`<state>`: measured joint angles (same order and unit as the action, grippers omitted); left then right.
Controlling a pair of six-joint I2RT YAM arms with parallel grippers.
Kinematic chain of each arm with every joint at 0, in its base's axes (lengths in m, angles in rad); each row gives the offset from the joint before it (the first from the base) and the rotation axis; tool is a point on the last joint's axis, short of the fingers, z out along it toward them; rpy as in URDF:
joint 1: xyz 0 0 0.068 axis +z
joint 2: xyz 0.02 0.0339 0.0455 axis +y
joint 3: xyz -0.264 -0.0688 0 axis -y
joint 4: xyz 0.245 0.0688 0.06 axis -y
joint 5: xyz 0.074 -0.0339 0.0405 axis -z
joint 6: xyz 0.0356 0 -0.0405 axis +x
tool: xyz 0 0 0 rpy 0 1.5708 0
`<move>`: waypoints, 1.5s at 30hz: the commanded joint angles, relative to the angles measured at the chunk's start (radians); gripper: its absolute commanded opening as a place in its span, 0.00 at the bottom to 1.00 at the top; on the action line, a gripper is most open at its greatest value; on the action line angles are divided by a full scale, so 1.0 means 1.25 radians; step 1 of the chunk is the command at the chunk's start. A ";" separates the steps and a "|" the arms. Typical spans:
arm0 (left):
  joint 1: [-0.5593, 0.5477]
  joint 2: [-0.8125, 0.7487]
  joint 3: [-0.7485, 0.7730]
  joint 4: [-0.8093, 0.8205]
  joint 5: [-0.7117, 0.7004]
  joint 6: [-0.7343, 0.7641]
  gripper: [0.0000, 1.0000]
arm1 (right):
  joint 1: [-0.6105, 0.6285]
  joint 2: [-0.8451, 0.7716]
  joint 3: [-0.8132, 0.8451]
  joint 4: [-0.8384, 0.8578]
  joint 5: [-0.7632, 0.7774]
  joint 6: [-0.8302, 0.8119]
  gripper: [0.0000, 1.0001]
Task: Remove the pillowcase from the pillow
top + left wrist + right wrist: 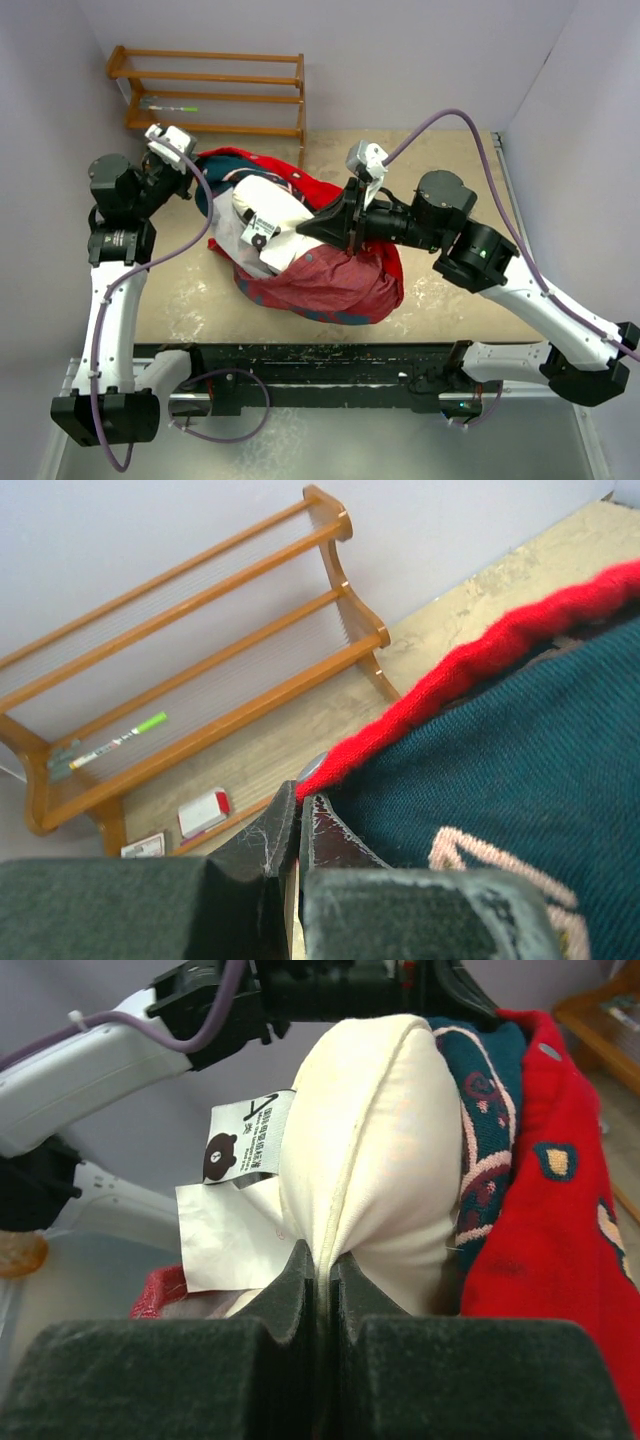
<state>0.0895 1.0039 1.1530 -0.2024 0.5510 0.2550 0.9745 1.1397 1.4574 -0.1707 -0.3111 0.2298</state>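
- Centrally on the beige table (455, 315), the pillowcase (335, 285) is found: bright red fabric, bunched and creased, wrapped around the near part of the pillow, with a dark teal printed patch visible along one side.
- The pillow (262, 200), plump and cream-white, is seen partly out of the pillowcase, its bare end raised towards the left arm and its near end covered by red cloth.
- The right gripper (321, 1262) is recorded with both dark fingers pressed together on the pillow's seam, a ridge of cream fabric being pinched between them.
- The left gripper (298, 805) is recorded at the far left edge of the pillowcase. Its fingers are drawn nearly together, and the red hem runs straight into the tips, where it is held.
- Two labels are attached to the pillow just beside the pinched seam: a white tag (248, 1138) with a brown bear face and dark print, and a plain white tag (225, 1235) below it.
- A wooden rack (215, 95) with slatted shelves is placed against the far wall, near the left gripper and apart from the fabric.
- A pen (115, 743) with a green end is laid on a shelf of that rack.
- A small red and white item (205, 813) is lodged beneath the rack's lowest shelf; its kind cannot be told.
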 commanded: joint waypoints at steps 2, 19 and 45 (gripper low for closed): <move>-0.042 0.014 -0.058 -0.011 -0.090 0.073 0.00 | -0.033 -0.021 0.045 0.206 -0.099 0.046 0.00; 0.091 0.107 0.518 -1.034 0.629 0.703 0.99 | -0.210 0.110 0.106 0.239 -0.168 0.108 0.00; -0.054 0.167 0.596 -0.766 0.547 0.563 0.99 | -0.130 0.295 0.358 -0.036 -0.454 0.010 0.00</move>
<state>0.0326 1.1824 1.8595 -1.0702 1.2198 0.8780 0.7555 1.4982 1.7813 -0.2214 -0.8139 0.3191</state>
